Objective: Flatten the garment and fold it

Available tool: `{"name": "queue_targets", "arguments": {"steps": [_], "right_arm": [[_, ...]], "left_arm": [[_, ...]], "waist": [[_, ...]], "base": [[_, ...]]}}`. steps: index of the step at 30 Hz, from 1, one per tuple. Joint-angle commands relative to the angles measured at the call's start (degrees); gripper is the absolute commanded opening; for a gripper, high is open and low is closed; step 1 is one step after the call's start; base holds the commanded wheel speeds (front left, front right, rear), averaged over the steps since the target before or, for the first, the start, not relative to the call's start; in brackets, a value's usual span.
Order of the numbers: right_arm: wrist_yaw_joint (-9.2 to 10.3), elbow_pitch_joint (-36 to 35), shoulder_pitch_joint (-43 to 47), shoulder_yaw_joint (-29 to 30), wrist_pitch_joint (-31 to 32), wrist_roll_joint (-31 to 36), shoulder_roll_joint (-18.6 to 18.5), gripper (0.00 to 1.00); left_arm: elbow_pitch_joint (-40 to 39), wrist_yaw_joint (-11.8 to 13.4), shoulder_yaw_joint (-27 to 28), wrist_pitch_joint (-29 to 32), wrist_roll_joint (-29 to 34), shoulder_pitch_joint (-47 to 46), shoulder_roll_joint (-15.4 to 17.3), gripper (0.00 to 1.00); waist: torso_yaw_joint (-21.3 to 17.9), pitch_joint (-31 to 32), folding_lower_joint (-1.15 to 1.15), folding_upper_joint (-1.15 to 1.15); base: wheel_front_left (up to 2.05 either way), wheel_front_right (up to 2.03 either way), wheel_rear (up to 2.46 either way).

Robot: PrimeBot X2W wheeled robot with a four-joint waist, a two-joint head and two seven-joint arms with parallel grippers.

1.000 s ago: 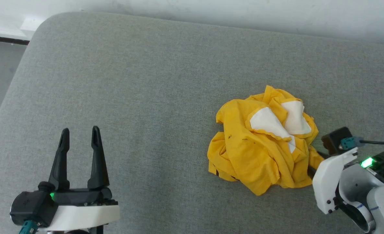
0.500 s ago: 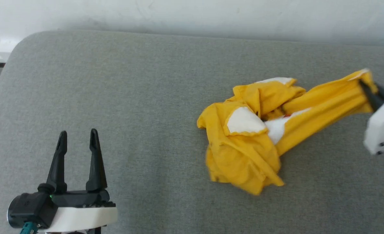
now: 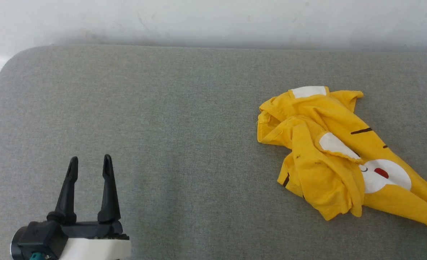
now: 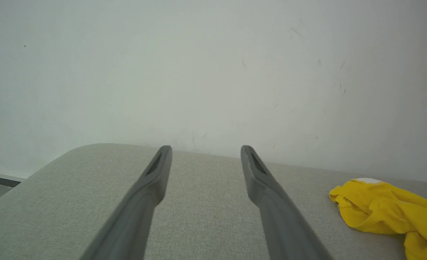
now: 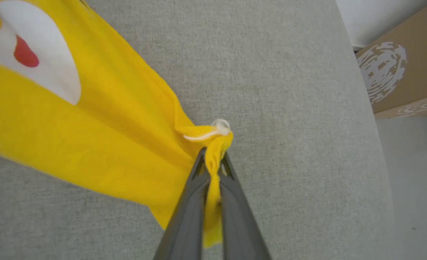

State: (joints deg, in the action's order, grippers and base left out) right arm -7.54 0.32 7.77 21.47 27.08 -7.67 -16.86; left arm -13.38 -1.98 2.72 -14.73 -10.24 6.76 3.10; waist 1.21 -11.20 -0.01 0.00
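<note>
Since a second ago: garment changed from a tight crumpled heap to a longer, half-opened shape drawn toward my right. The head view has shifted too, so part of that change is the camera's.

Item, garment: yellow shirt lying on the grey cushion, right of centre. White muzzle and red dot face up, and the upper end is still rumpled and folded over itself. Its lower end trails off the right edge of the head view.

Item, right claw: jaws nearly together, pinching a bunched edge of the garment. A small pale tab sits just past the pinch. The cloth runs from the pinch up and to that view's left. A cardboard box stands beyond the cushion's edge.

Item, left claw: fingers parted, holding nothing, well above bare cushion. It is well apart from the garment, which shows at the right edge of its wrist view.

Step in hand, as I judge it: flattening, early; no fold begun.

Next move calls for: the right claw letting go and going back over the garment for a new grip, so the cloth can be laid flat.
</note>
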Motion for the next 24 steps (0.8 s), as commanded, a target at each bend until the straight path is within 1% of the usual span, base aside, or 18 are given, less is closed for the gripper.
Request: {"name": "queue_targets", "arguments": {"steps": [1,2,5,9,13,15,17,20,24], "right_arm": [[0.05,0.57,-0.21,0.13,-1.46,0.88,0.22,0.71],[0.05,1.11,-0.41,0.13,-2.31,1.18,0.54,1.00],[0.05,0.81,-2.98,-1.21,-4.25,0.97,1.07,1.00],[0.05,-4.54,-8.28,-5.84,-3.97,-2.35,0.57,1.00],[0.05,-10.60,-12.57,-14.05,0.47,-6.62,-1.05,1.00],[0.05,-12.50,-14.20,-18.71,3.22,-8.33,-2.25,1.00],[0.05,-13.64,-15.59,-22.67,5.48,-9.76,-2.62,1.00],[0.05,-13.71,-17.34,-27.54,8.42,-11.30,-3.42,1.00],[0.05,-11.42,-18.83,-31.85,11.83,-11.62,-5.03,1.00]], "left_arm": [[0.41,-0.38,0.13,-0.27,0.51,0.47,-0.22,1.00],[0.56,-0.44,0.15,-0.27,0.62,0.46,-0.22,1.00],[0.97,-0.50,0.30,-0.27,0.95,0.33,-0.22,1.00],[1.21,-0.51,0.22,-0.27,1.11,0.04,-0.22,1.00],[1.06,-0.22,-0.15,-0.27,0.61,-0.55,-0.22,1.00],[1.03,-0.07,-0.42,-0.27,0.28,-0.70,-0.22,1.00],[1.13,0.02,-0.74,-0.27,0.07,-0.94,-0.22,1.00],[1.17,0.36,-1.09,-0.27,-0.29,-1.37,-0.22,1.00],[1.32,0.64,-1.24,-0.27,-0.60,-1.58,-0.22,1.00]], "waist": [[-0.24,0.01,0.01,0.00],[-0.40,0.08,0.01,0.00],[-0.87,0.41,0.01,0.00],[-1.04,0.80,0.01,0.00],[-0.30,0.53,0.01,0.00],[0.37,0.14,0.01,0.00],[1.24,-0.31,0.01,0.00],[2.69,-1.00,0.01,0.00],[4.42,-1.76,0.01,0.00]], "base": [[0.00,0.00,0.00],[0.00,0.00,0.00],[0.00,0.00,0.00],[0.00,0.00,0.00],[0.00,0.00,0.00],[0.00,0.00,0.00],[0.00,0.00,0.00],[0.00,0.00,0.00],[0.00,0.00,0.00]]}}
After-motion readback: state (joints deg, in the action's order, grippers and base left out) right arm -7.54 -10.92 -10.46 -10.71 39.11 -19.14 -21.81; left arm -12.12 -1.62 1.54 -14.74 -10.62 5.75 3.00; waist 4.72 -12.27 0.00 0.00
